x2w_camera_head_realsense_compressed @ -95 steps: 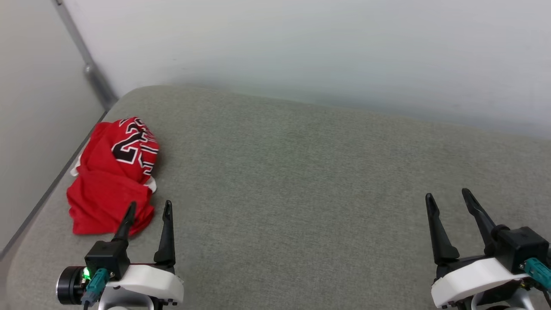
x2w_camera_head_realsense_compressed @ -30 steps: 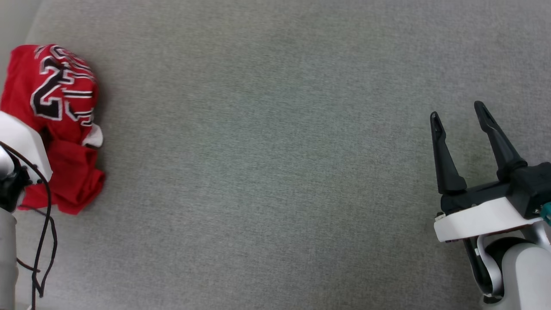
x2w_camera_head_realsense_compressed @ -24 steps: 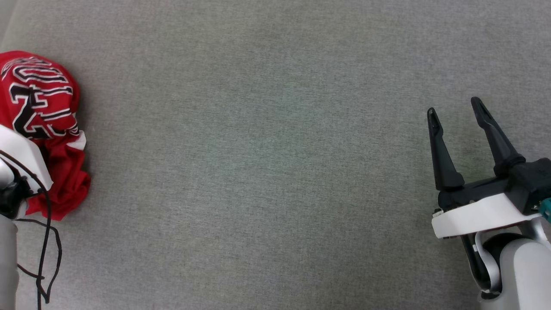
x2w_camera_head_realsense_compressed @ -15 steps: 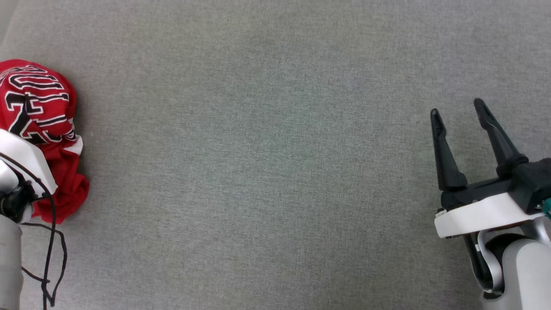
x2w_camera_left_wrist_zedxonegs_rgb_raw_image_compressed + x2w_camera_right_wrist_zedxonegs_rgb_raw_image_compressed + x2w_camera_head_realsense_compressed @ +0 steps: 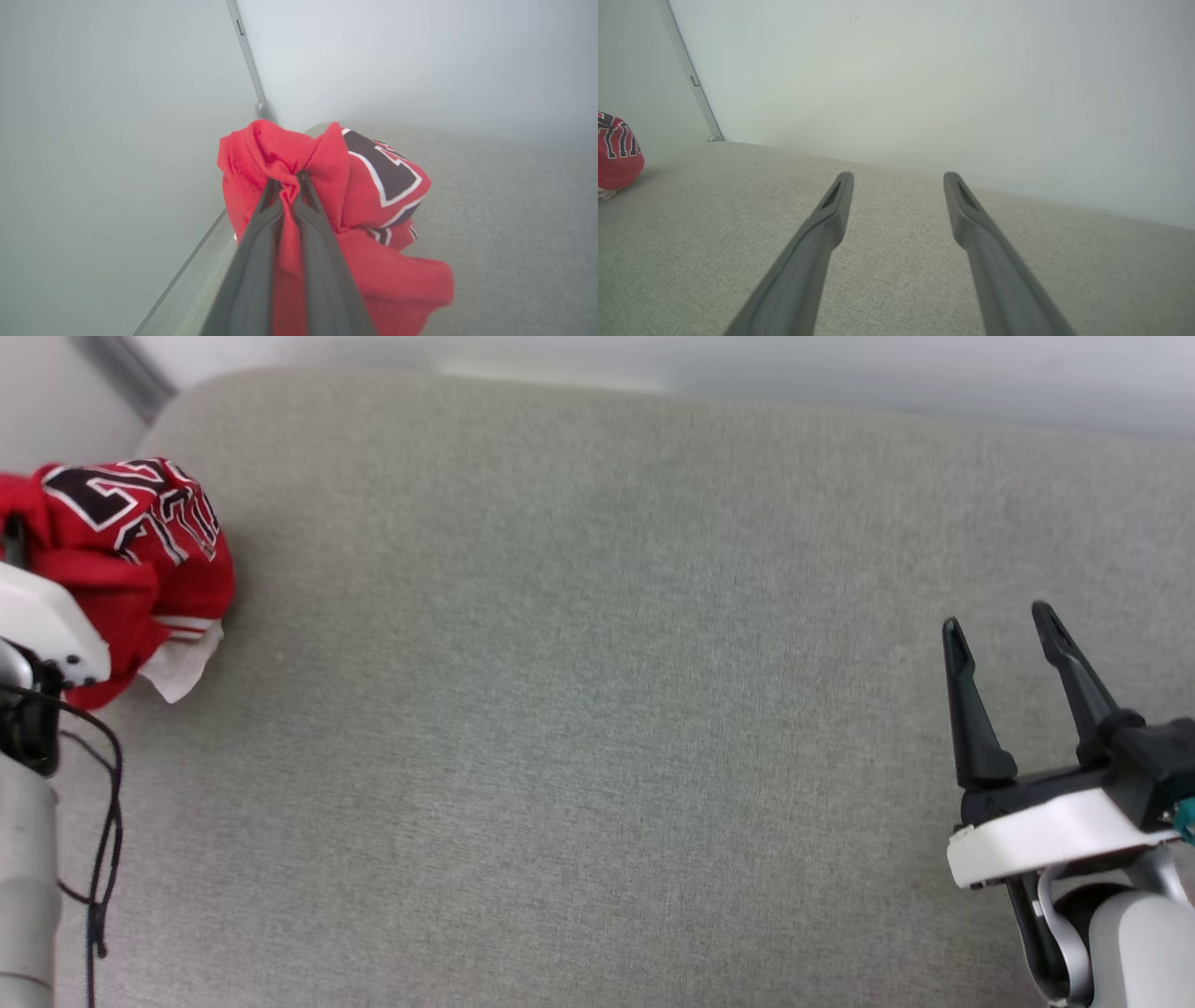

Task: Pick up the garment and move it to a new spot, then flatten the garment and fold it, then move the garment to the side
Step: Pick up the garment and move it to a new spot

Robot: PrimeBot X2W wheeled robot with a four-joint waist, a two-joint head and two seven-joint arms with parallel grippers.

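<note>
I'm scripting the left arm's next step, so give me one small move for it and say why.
Probably carry the garment rightward to the bare middle of the grey cushion. The left claw is shut on bunched red fabric at the cushion's left edge, by the wall, where spreading room is short; the right claw is open over bare cushion.

From the head: looking down and forward over the cushion (image 5: 597, 728), far wall (image 5: 840, 364) at the top edge. From the left wrist: close in, along the left pincer (image 5: 288, 182) into the shirt (image 5: 355, 196), facing the far-left corner. From the right wrist: low over the cushion, along the right pincer (image 5: 899, 179), facing the far wall. Shared by all three: cushion, wall, shirt.
</note>
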